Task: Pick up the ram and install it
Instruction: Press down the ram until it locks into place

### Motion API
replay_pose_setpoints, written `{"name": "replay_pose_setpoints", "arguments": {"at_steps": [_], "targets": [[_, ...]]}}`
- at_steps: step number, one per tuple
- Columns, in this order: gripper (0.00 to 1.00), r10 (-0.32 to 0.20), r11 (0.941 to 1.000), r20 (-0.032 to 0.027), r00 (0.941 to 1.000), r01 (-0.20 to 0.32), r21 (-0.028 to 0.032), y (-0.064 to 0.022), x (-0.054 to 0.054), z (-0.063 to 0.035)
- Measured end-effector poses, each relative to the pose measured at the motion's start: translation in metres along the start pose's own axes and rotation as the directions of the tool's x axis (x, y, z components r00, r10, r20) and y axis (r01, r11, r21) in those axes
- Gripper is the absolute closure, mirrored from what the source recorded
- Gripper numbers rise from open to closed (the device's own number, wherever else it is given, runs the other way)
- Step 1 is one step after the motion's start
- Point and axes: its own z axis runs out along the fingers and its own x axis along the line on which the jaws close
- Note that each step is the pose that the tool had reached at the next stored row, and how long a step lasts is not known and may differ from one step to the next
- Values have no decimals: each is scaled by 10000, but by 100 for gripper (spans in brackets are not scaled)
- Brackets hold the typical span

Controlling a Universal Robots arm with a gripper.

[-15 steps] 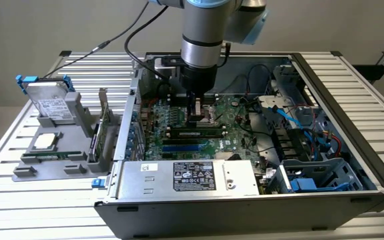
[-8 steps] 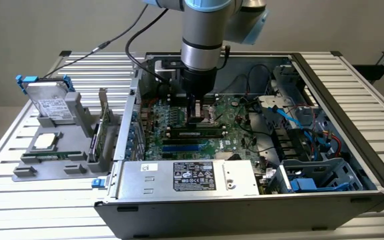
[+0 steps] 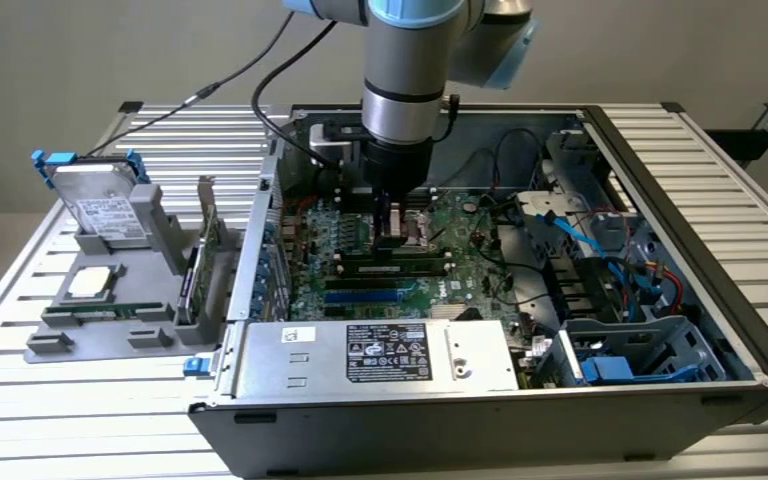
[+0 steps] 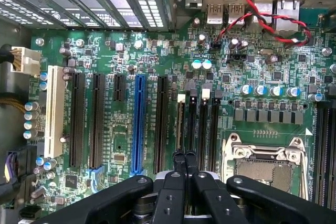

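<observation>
Overhead, in the exterior view, the arm is seen reaching down into an open computer case [image 3: 704, 250] that lies on a slatted metal surface [image 3: 704, 130]. The claw [image 3: 391, 240] is lowered onto the motherboard [image 3: 471, 255], directly over the ram [image 3: 391, 266], a long green stick that sits lengthwise in the bank of memory slots just beside the processor socket. A silver power supply [image 3: 371, 355] is seen at the case's near edge. Towards the exterior view's left, a grey holder [image 3: 104, 310] is set on the surface, carrying a hard drive [image 3: 97, 205] and a processor chip [image 3: 95, 282]. In the wrist view, the claw [image 4: 184, 157] is shown with its fingers [image 4: 178, 161] pressed together, tips resting on the top edge of the ram in the memory slots [image 4: 202, 124]. A blue expansion slot [image 4: 138, 124], a white slot [image 4: 53, 111] and the empty processor socket [image 4: 265, 169] are visible around them.
</observation>
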Motion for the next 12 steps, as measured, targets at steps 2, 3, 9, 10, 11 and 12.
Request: {"name": "replay_pose_setpoints", "arguments": {"at_steps": [2,3,9,10,11,12], "targets": [[90,0,10000,9,10000,0,4,0,-1,-2],[90,1,10000,16,10000,-1,8,0,-1,-8],[90,-1,10000,21,10000,1,4,10,35,-154],[90,-1,10000,27,10000,1,4,10,49,-179],[90,-2,10000,40,10000,2,5,6,67,-192],[90,-3,10000,52,10000,3,5,-2,84,-202]]}}
